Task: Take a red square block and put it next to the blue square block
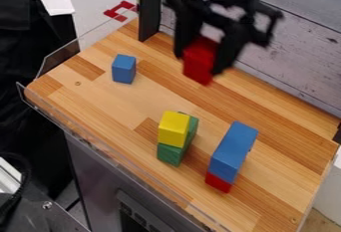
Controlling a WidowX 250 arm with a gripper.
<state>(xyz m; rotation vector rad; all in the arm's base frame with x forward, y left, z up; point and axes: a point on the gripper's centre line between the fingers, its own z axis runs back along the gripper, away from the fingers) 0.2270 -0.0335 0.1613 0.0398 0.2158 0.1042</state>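
Observation:
High in the view, right of centre, the black gripper point(203, 59) hangs over the back part of the wooden board, shut on a red block point(200, 60) held between its two fingers. The red block is raised off the board. To its left, a small blue square block point(124, 68) stands alone on the board near the back left, apart from the gripper and the red block.
A yellow block point(174, 128) rests on green blocks point(170, 154) near the middle. At the right front, a long blue block point(233, 149) lies on a red one point(218, 182). Clear plastic edging point(60, 61) borders the board's left, and a dark post point(149, 7) stands behind.

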